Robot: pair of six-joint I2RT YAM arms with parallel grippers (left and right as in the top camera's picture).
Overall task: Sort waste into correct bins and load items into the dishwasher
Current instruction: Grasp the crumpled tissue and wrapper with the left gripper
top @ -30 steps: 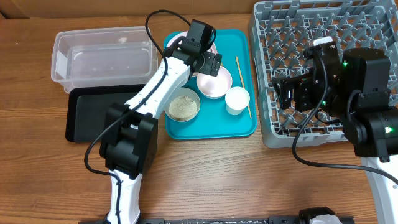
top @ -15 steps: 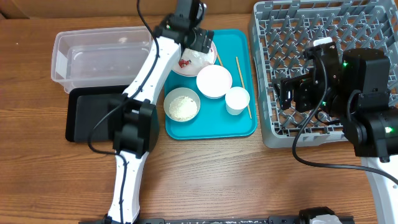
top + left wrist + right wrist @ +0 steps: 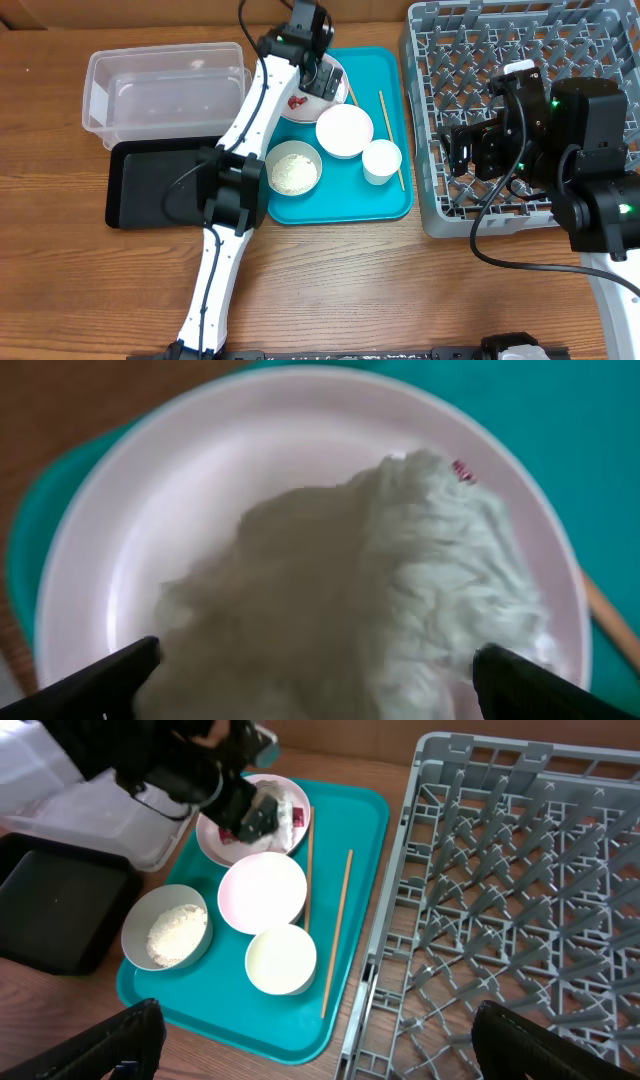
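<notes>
Tissue (image 3: 400,590) lies crumpled on the plate (image 3: 190,490) at the far left corner of the teal tray (image 3: 345,205), now framed between the fingers of the left gripper (image 3: 320,695). Over the last second the left arm has swung off the bowls toward the far edge and lowered its gripper over the plate. Its jaws stand wide apart either side of the tissue and hold nothing yet; whether they touch it cannot be told. This reads as the start of the waste sorting, with the tissue probably bound for the tub (image 3: 165,95) or the black tray (image 3: 150,190) on the left. Red scraps (image 3: 296,101) lie on the same plate just beside the tissue and could be dragged along. A chopstick (image 3: 309,860) runs close by the plate's right rim. Nearer sit the rice bowl (image 3: 293,172), the empty bowl (image 3: 344,131) and the cup (image 3: 381,160), all untouched. The right gripper (image 3: 320,1045) has not moved: wide open and empty over the rack (image 3: 500,50).
</notes>
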